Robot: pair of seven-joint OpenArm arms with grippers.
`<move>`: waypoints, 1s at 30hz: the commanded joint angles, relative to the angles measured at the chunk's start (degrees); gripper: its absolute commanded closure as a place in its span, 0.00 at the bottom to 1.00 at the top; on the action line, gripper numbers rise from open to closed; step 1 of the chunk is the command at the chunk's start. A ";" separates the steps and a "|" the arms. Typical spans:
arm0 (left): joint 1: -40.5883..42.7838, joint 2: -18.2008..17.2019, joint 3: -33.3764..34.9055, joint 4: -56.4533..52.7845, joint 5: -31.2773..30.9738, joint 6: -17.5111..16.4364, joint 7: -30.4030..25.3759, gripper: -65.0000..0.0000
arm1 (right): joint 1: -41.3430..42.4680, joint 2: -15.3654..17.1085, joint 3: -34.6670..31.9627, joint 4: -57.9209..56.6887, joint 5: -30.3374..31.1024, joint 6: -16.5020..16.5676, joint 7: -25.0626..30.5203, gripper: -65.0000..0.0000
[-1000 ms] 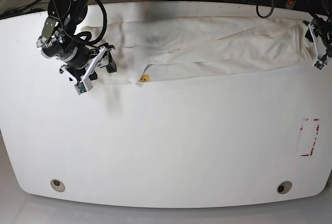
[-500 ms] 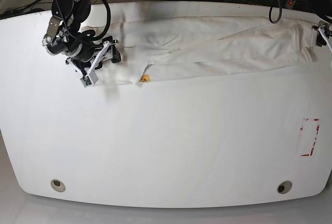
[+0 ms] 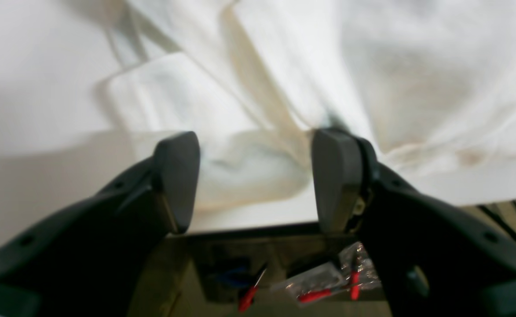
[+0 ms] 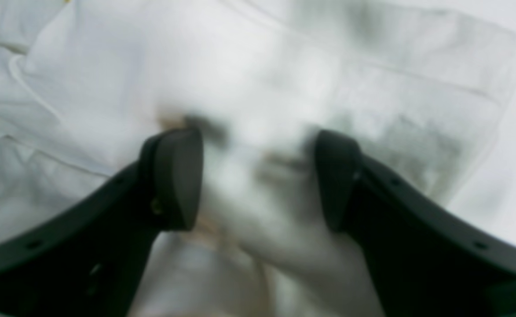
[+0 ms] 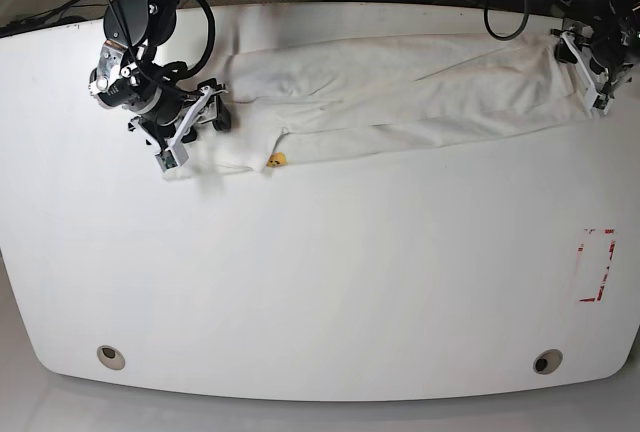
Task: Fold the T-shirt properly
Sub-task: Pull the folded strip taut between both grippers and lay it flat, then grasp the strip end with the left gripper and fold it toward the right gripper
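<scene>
- Where the T-shirt (image 5: 400,87) lay, it made a long narrow band across the far side of the table (image 5: 320,282), its long axis running from one arm to the other.
- Each arm stood at one end of that band: the right gripper (image 5: 190,122) at the end with the small orange-yellow mark (image 5: 277,160), the left gripper (image 5: 592,64) at the opposite end, close to the table's far corner.
- Neither was nearer than the other; each had its own end just under it.
- Seen from the right wrist, the right gripper's jaws stood apart with cloth lying between and below them, nothing pinched.
- Seen from the left wrist, the left gripper's jaws were likewise spread, the cloth's end just beyond the fingertips (image 3: 176,176) and the table edge below.
- That wrist view was blurred, so whether the tips brushed the cloth I could not say for sure.
</scene>
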 commanded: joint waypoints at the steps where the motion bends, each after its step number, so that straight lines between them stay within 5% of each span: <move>1: -0.54 -0.55 1.40 0.65 0.25 -0.08 -1.95 0.42 | 0.07 1.70 0.33 0.06 -3.01 -0.56 -0.53 0.40; 12: -8.71 -0.82 4.92 -5.24 2.80 -0.08 -1.86 0.42 | 4.38 5.75 1.21 -5.57 -2.74 -0.56 2.20 0.40; 22: -9.94 -3.81 -7.74 0.30 -13.90 -0.08 5.79 0.40 | 4.11 5.48 2.44 -4.51 -2.57 -0.56 2.11 0.40; 30: -11.44 -4.16 -10.47 -3.13 -18.30 -0.08 7.19 0.27 | 3.32 5.31 2.44 -4.60 -2.48 -0.56 2.11 0.40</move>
